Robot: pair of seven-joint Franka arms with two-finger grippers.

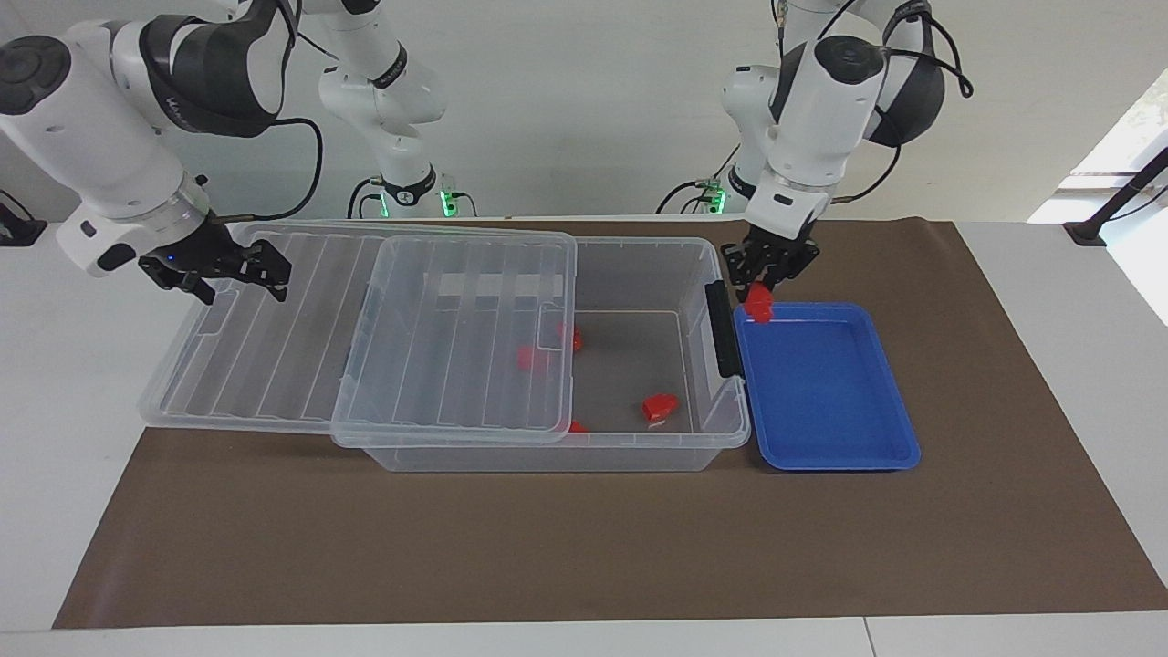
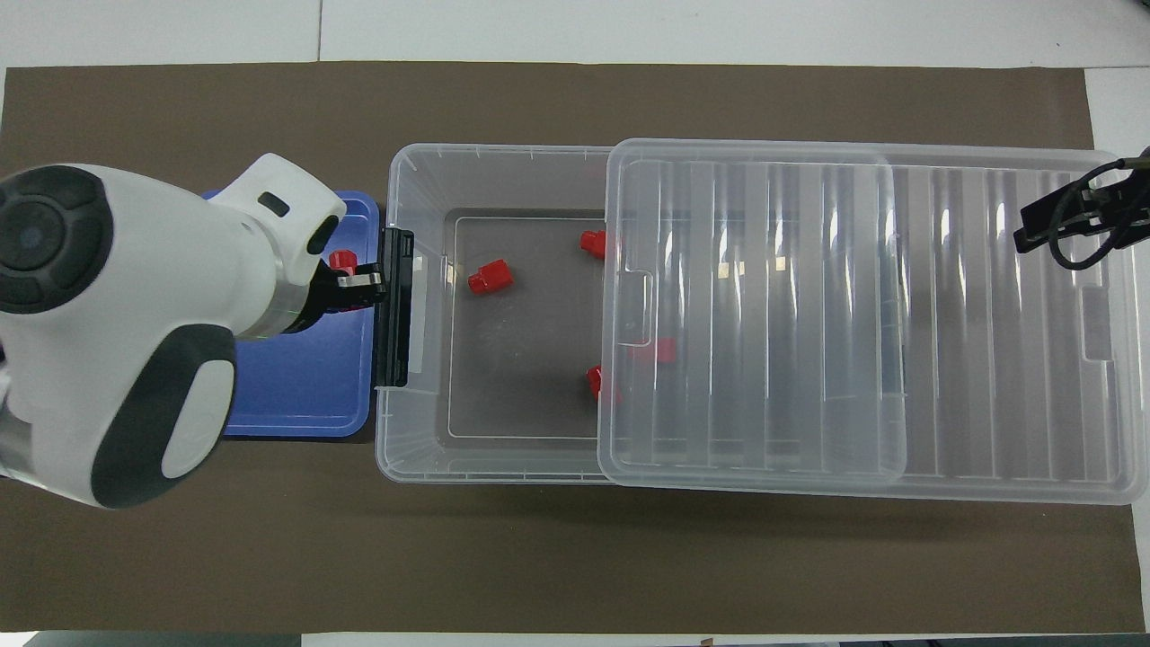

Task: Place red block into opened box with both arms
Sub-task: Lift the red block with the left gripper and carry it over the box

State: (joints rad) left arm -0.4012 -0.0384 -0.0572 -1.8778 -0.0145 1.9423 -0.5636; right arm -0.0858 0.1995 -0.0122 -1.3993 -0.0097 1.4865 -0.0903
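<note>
My left gripper (image 1: pixel 760 294) (image 2: pixel 361 280) is shut on a small red block (image 1: pixel 758 309) (image 2: pixel 341 261) and hangs in the air. It is over the blue tray's corner beside the box's black latch handle (image 1: pixel 724 328) (image 2: pixel 395 305). The clear box (image 1: pixel 547 456) (image 2: pixel 388 449) lies open at its latch end. Its ribbed lid (image 1: pixel 456 338) (image 2: pixel 853 314) is slid toward the right arm's end. Several red blocks lie inside, one in the open part (image 1: pixel 659 407) (image 2: pixel 490 277). My right gripper (image 1: pixel 269 271) (image 2: pixel 1033 235) is open over the lid's outer end, holding nothing.
The shallow blue tray (image 1: pixel 821 401) (image 2: pixel 296 395) sits against the box's latch end, with nothing lying in it. Everything rests on a brown mat (image 1: pixel 584 547) (image 2: pixel 575 557). The left arm's big wrist joint covers much of the tray in the overhead view.
</note>
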